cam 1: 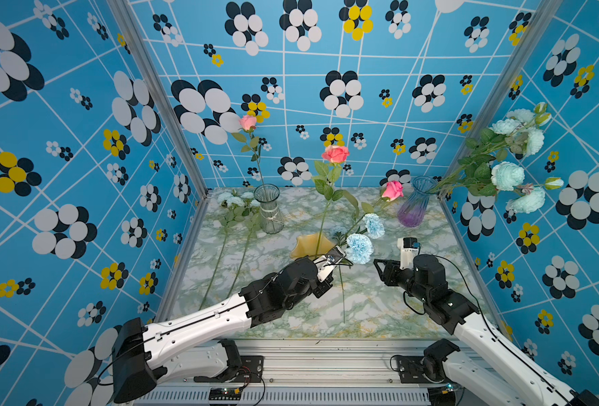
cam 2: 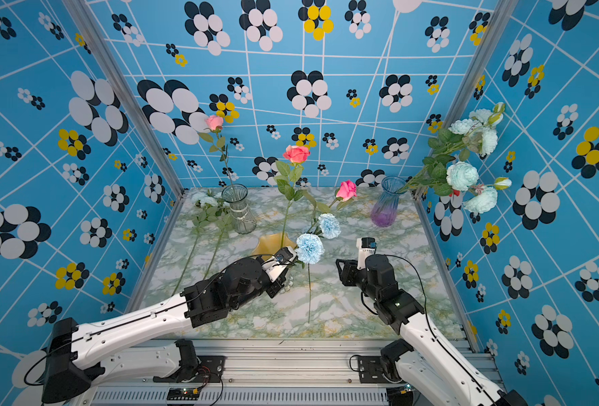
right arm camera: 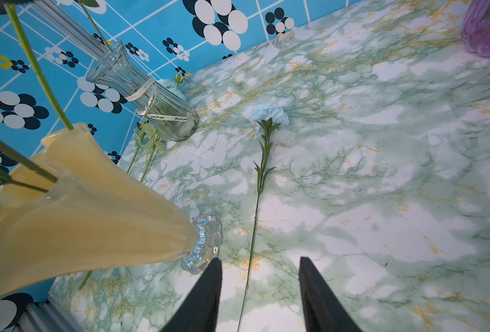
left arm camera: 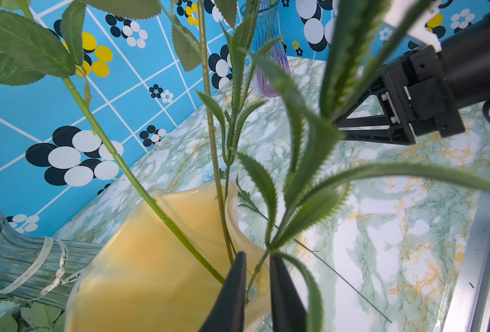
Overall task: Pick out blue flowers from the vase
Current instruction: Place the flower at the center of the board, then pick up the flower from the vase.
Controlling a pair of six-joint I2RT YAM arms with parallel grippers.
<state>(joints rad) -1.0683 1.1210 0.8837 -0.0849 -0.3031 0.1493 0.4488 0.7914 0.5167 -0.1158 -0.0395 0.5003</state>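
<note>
A counter (cam 1: pixel 379 316) with a green marbled top sits inside blue walls printed with flower shapes. Near its middle stands a yellow vase (cam 1: pixel 307 244) with a wavy rim. It holds two roses (cam 1: pixel 335 153) and two blue carnations (cam 1: pixel 359 248), whose blooms lean toward the right arm's side.

The left hand (left arm camera: pixel 257 255) is at the vase's rim. In the left wrist view its two dark fingers (left arm camera: pixel 235 290) stand narrowly apart, with one thin carnation stem (left arm camera: pixel 262 266) running between them. Whether they actually pinch the stem cannot be told.

The right hand (right arm camera: pixel 260 267) hovers above the counter near the vase, its fingers spread apart and holding nothing. A third blue carnation (right arm camera: pixel 269 115) lies flat on the counter, its thin stem pointing toward the counter's front edge.

In the far right corner a purple vase (cam 1: pixel 412 207) holds a large blue peony spray (cam 1: pixel 507 175) that leans out toward the wall. At the far left a clear vase (cam 1: pixel 268 211) holds one pink rose (cam 1: pixel 248 122), and more blue peony sprays (cam 1: pixel 234 202) lie on the counter beside it.
</note>
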